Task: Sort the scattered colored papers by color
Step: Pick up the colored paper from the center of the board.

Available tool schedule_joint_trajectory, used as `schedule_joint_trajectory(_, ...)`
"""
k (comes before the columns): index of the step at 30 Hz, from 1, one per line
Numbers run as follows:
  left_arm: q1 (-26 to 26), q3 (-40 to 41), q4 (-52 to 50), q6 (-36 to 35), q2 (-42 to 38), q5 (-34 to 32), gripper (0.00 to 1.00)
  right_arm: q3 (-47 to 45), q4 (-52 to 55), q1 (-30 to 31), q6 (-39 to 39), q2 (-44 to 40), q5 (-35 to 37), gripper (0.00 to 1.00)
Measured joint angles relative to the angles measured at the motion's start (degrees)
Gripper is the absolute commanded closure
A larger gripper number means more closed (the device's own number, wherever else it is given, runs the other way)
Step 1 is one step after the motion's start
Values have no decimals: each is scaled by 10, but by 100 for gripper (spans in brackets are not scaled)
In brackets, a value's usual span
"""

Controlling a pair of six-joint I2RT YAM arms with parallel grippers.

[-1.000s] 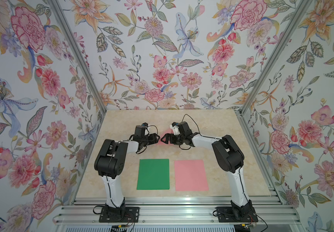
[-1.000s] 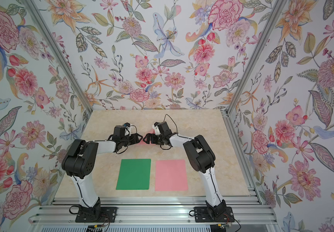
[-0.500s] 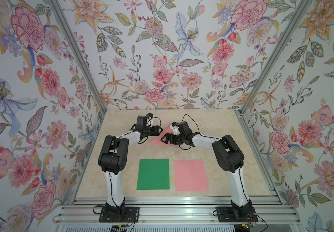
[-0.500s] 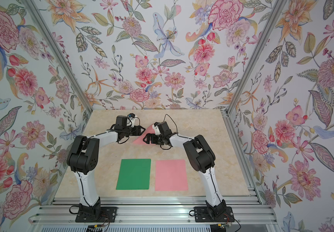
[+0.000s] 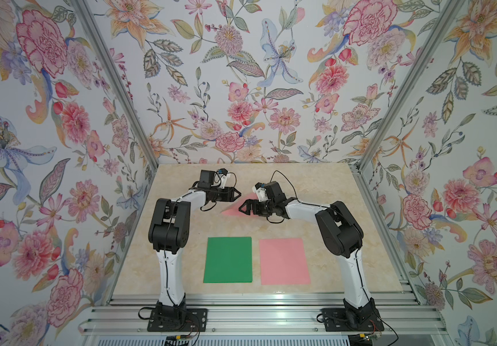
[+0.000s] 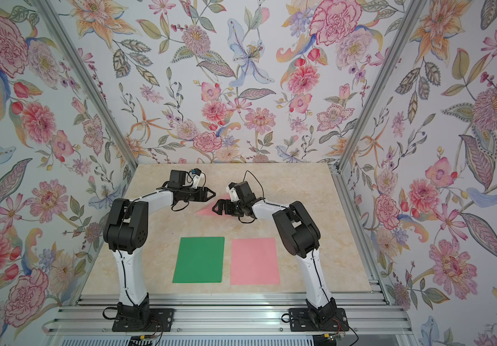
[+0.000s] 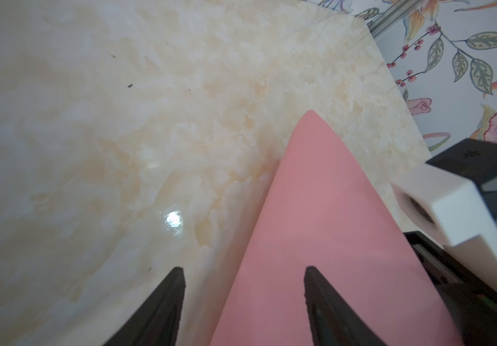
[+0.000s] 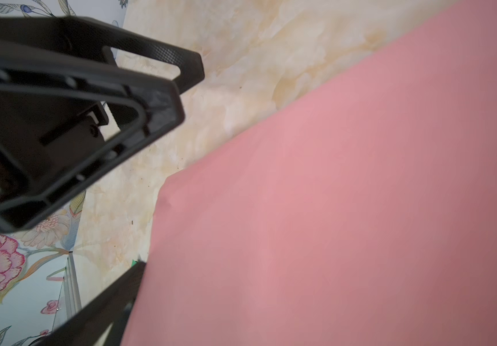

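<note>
Beige marble-patterned tabletop (image 5: 316, 185) lies under the two grippers, which point at each other tip to tip a little behind its middle, toward the back edge.

The left gripper (image 5: 238, 193) has its jaws clearly apart and clamps nothing. In the left wrist view its two black fingertips (image 7: 169, 293) stand separated, and the gap between them shows bare tabletop and the border of a pink sheet.

The right gripper (image 5: 243, 207) is opened wide as well. In the right wrist view one finger (image 8: 100, 305) shows just beside the edge of that sheet. The other finger is hidden behind the paper, so I cannot tell if it touches. No grip on the sheet is visible.

This loose pink paper (image 5: 232, 208) is between the two grippers, nearer to the right one. It does not lie flat. In both top views it looks like a slanted triangle, with its low corner on the left arm's side and its higher part at the right gripper. In the left wrist view it curves up to a rounded point (image 7: 331, 224).

Near the front edge a green paper (image 5: 228, 260) and a flat pink paper (image 5: 284, 261) lie side by side, close together but apart. The green one is toward the left edge, and both lie between the two arm bases.

Flowered wallpaper (image 5: 241, 75) covers the three walls around the tabletop.
</note>
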State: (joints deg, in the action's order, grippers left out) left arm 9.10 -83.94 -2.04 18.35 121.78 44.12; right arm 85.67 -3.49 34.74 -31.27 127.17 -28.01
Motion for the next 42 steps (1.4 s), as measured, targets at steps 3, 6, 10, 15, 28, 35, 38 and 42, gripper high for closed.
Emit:
schedule_joint_trajectory(3,-10,-24,1,-7,7,49,32,0,0,0,0,0,-1,0)
schedule_joint_trajectory(6,-17,-38,0,-17,27,98,29,0,0,0,0,0,-1,0)
schedule_joint_trajectory(10,-17,-41,-34,-51,55,146,28,0,3,-3,0,0,-14,0)
schedule_joint_trajectory(15,-17,-42,-66,-84,59,159,27,7,22,-16,5,0,-23,0)
schedule_joint_trajectory(28,-17,-43,-101,-155,59,153,27,10,29,-23,9,0,-30,0)
schedule_joint_trajectory(35,-20,-43,-118,-193,43,156,26,10,33,-23,16,0,-31,0)
schedule_joint_trajectory(38,-26,-45,-131,-209,21,154,26,9,33,-24,17,0,-33,0)
schedule_joint_trajectory(42,-33,-64,-149,-227,8,155,25,9,33,-24,17,0,-33,0)
